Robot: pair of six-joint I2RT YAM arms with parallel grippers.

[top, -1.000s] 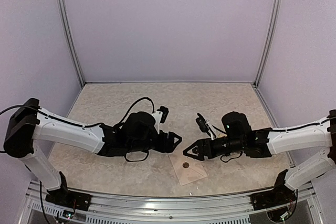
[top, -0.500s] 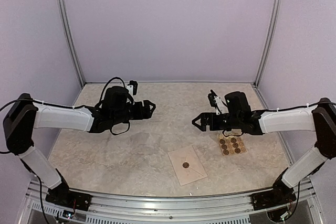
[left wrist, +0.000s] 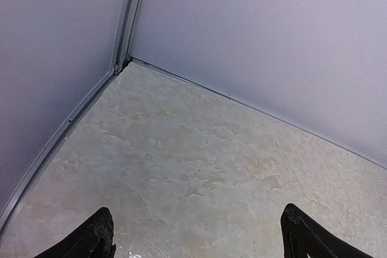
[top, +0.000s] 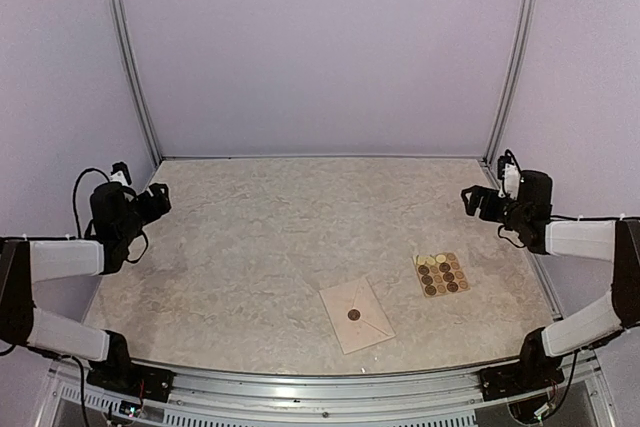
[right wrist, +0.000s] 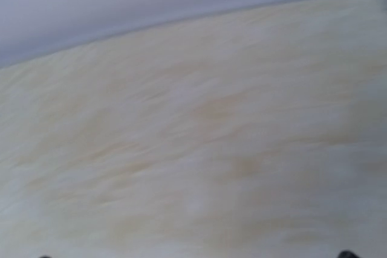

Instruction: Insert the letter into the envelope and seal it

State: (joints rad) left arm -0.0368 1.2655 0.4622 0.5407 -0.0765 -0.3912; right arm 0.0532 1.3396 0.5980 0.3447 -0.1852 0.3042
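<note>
The small pale tan envelope (top: 355,315) lies flat near the table's front edge, its flap folded down with a round brown sticker (top: 353,315) at the flap's point. No letter shows in any view. My left gripper (top: 158,197) is open and empty at the far left of the table; in the left wrist view (left wrist: 199,237) its fingertips (left wrist: 100,234) stand wide apart over bare table. My right gripper (top: 470,200) is at the far right, empty. Its wrist view is blurred, with only tips at the bottom corners, wide apart (right wrist: 193,255).
A tan sheet of round brown stickers (top: 441,274) lies right of the envelope. Pale walls with metal corner posts (top: 135,67) close in the marbled table (top: 300,217) on three sides. The left wrist view shows the back left corner (left wrist: 118,67).
Both arms have pulled back from above the envelope to the table's far left and far right sides. The envelope and the sticker sheet lie uncovered and still.
</note>
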